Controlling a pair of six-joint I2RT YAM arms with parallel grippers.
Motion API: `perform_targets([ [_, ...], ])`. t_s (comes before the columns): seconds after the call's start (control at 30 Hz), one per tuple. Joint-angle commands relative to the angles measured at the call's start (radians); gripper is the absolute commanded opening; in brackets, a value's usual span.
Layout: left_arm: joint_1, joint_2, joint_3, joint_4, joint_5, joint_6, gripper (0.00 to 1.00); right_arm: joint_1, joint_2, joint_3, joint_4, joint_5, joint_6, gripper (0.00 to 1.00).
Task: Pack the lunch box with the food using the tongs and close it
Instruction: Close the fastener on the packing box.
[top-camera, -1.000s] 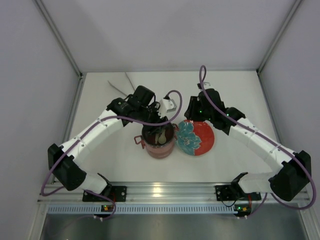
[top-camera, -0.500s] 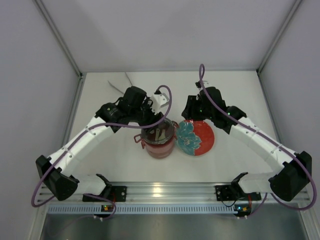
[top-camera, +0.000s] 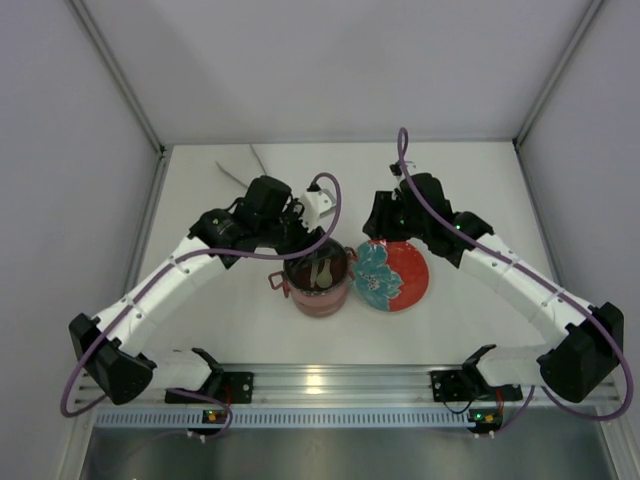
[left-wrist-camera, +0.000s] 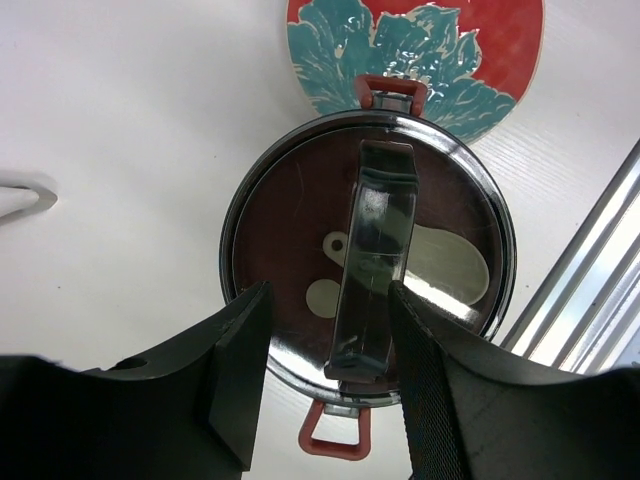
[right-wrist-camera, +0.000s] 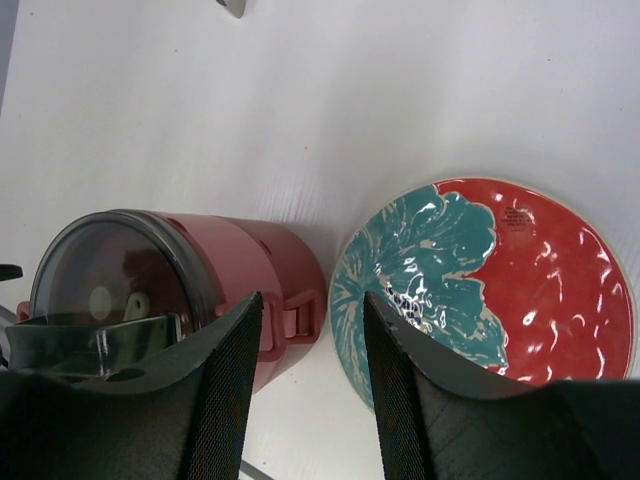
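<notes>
Dusty-pink and stacked, the lunch box (top-camera: 318, 290) stands mid-width toward the table's near edge, its dark lid (left-wrist-camera: 290, 250) seated, the bar handle (left-wrist-camera: 375, 250) lying across it; the red plate (right-wrist-camera: 560, 290) just beside it looks bare of food; the tongs (top-camera: 232, 174) lie near the far left corner; the left gripper (left-wrist-camera: 328, 310) hovers over the lid, fingers parted either side of the bar's end, gripping nothing; the right gripper (right-wrist-camera: 312, 305) hangs open and empty nearby; closing looks nearly done, and next I'd expect the lid pressed or latched firm.

White table (top-camera: 480, 180) carries lunch box (top-camera: 318, 298), plate (top-camera: 402, 276) (adjacent), tongs (top-camera: 232, 173).
</notes>
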Motion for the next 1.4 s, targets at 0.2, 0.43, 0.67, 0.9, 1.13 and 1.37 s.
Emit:
perform_targets([
  [0.2, 0.003, -0.137, -0.044, 0.038, -0.063, -0.087, 0.55, -0.017, -0.001, 0.068, 0.043, -0.071, -0.031, 0.45],
  [0.43, -0.015, -0.161, -0.087, -0.01, -0.061, -0.137, 0.54, -0.017, 0.0, 0.089, 0.088, -0.151, -0.031, 0.45],
  [0.67, -0.061, -0.184, -0.139, -0.031, -0.1, -0.199, 0.51, -0.017, 0.045, 0.098, 0.157, -0.286, 0.017, 0.43],
  [0.9, -0.079, -0.221, -0.165, -0.033, -0.062, -0.223, 0.51, -0.015, 0.086, 0.098, 0.209, -0.359, 0.054, 0.43],
  [1.13, -0.101, -0.209, -0.191, -0.021, -0.031, -0.239, 0.5, 0.005, 0.138, 0.127, 0.241, -0.399, 0.077, 0.41],
  [1.37, -0.119, -0.204, -0.216, 0.024, -0.016, -0.274, 0.5, 0.023, 0.152, 0.143, 0.247, -0.402, 0.086, 0.4],
])
